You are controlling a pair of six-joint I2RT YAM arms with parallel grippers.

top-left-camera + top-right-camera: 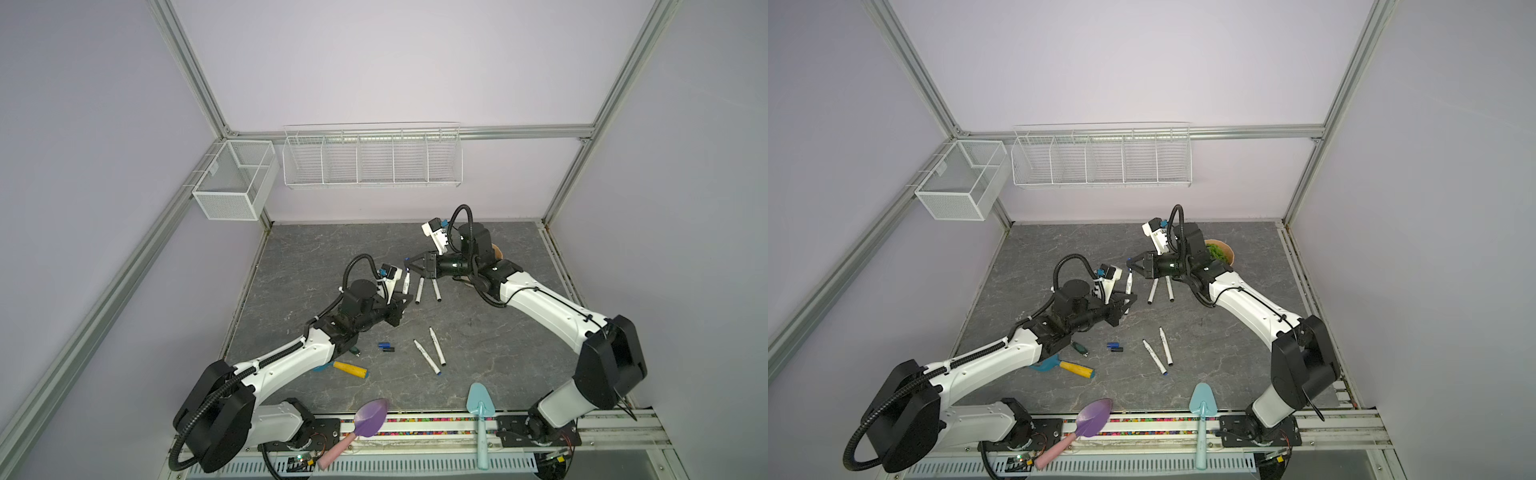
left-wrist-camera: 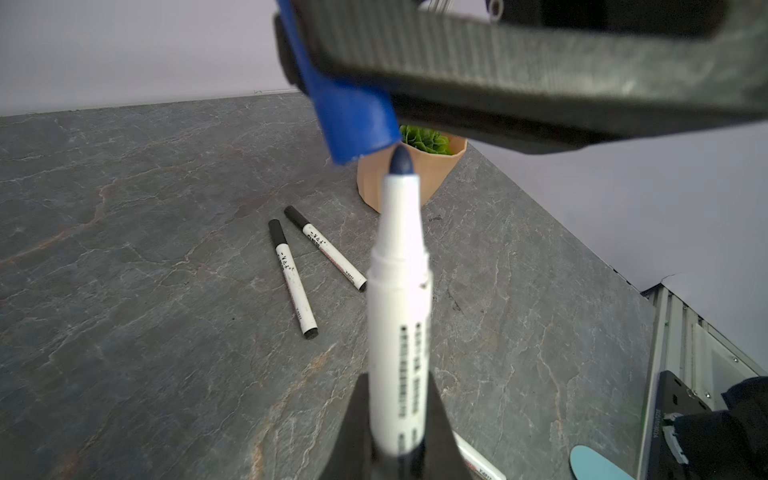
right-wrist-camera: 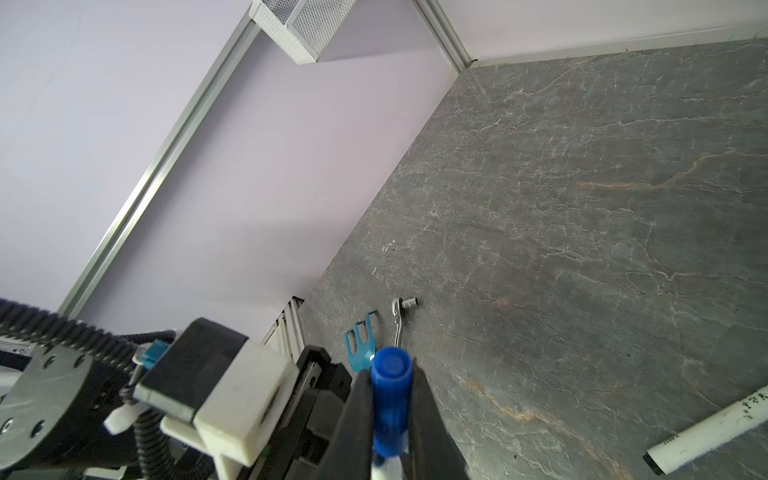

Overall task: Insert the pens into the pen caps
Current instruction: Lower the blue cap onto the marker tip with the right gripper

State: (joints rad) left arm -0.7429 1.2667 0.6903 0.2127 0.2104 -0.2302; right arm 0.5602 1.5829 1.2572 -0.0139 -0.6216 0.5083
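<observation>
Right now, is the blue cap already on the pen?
No, the pen has its bare tip just outside the blue cap.

You can't read the blurred print on the held pen point(image 2: 399, 291); in the top left view the left arm point(image 1: 291, 357) hides most of the wrench point(image 1: 355, 351)

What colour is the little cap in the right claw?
Blue; the cap shows best in the right wrist view.

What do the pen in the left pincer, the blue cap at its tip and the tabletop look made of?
Held pen: probably plastic, smooth white with a slight sheen, moulded shoulder and printed text.
Blue cap: likely opaque plastic, satin, with soft highlights.
Tabletop: grey, matte, stone-like with pale and rusty veins; real slate or a print, cannot tell.
</observation>
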